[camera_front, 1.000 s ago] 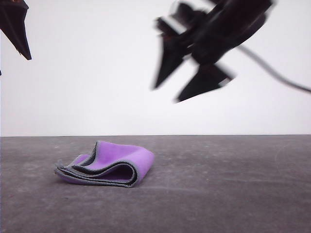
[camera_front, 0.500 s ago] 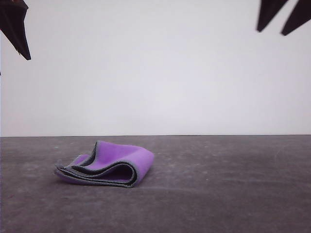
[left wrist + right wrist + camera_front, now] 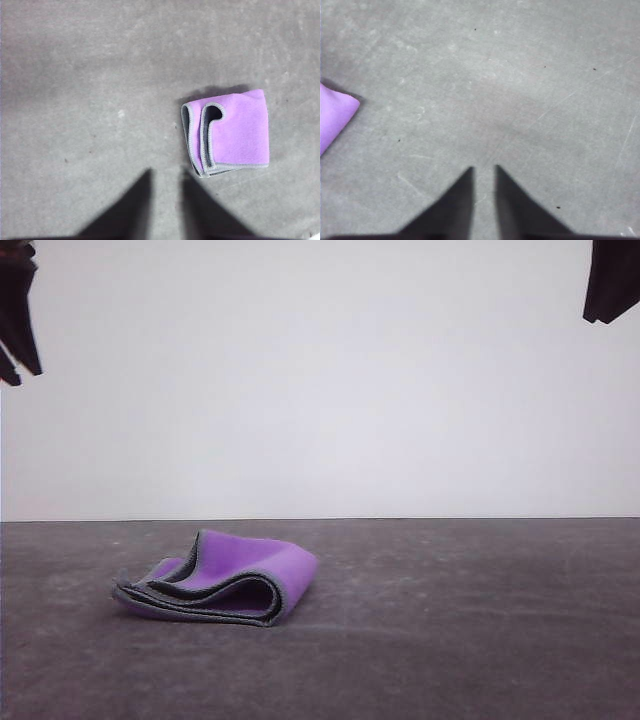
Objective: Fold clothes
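Observation:
The clothes are one small cloth (image 3: 215,585), purple with a grey hem, lying folded into a thick square on the dark table left of centre. In the left wrist view the cloth (image 3: 235,132) shows its layered hem edges, a little ahead and to one side of my left gripper (image 3: 167,172). That gripper's fingers stand a narrow gap apart and hold nothing. My left gripper (image 3: 15,325) hangs high at the left edge of the front view. My right gripper (image 3: 483,167) is also slightly open and empty over bare table, with a corner of the cloth (image 3: 335,115) at the picture's edge. It hangs high at the right (image 3: 610,280).
The grey table (image 3: 450,620) stretches wide around the cloth, with a plain white wall behind it.
My right gripper has swung from above the middle of the table up and away to the top right corner. The left gripper only drew its fingers closer together. The cloth lies unchanged.

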Action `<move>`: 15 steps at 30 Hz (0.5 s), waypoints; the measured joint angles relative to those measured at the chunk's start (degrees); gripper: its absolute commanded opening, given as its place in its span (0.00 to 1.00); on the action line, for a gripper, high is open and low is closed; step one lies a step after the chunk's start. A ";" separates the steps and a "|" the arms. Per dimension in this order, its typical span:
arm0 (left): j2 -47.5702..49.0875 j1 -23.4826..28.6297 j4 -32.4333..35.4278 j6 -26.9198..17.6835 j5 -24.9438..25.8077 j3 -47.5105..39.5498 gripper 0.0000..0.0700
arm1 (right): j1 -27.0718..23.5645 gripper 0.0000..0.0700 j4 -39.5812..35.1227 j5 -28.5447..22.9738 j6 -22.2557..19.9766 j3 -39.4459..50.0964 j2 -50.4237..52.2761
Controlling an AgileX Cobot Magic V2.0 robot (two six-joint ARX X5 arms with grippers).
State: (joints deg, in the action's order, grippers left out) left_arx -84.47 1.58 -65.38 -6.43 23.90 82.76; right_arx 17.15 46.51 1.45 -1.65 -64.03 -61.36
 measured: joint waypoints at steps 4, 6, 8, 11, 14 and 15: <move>0.00 0.00 0.03 0.80 0.00 0.00 0.00 | 0.00 0.01 -0.44 0.00 -0.07 0.00 0.00; 0.00 0.00 0.46 1.34 0.00 0.00 0.00 | 0.00 0.01 -0.46 0.00 -0.05 0.00 0.00; 0.00 0.00 0.98 1.56 0.00 0.00 0.00 | 0.00 0.01 -0.49 0.00 -0.05 0.00 0.00; 0.00 0.00 0.91 1.61 0.00 0.00 0.00 | 0.00 0.01 -0.49 0.00 -0.05 0.00 0.00; 0.00 0.00 0.89 1.61 0.00 0.00 0.00 | 0.00 0.01 -0.49 0.00 -0.05 0.00 0.00; 0.00 0.00 0.90 1.61 0.00 0.00 0.00 | 0.00 0.01 -0.49 0.00 -0.05 0.00 0.00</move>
State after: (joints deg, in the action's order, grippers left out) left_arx -84.47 1.58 -64.48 -4.82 23.90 82.76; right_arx 17.15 46.02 1.45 -1.69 -64.03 -61.36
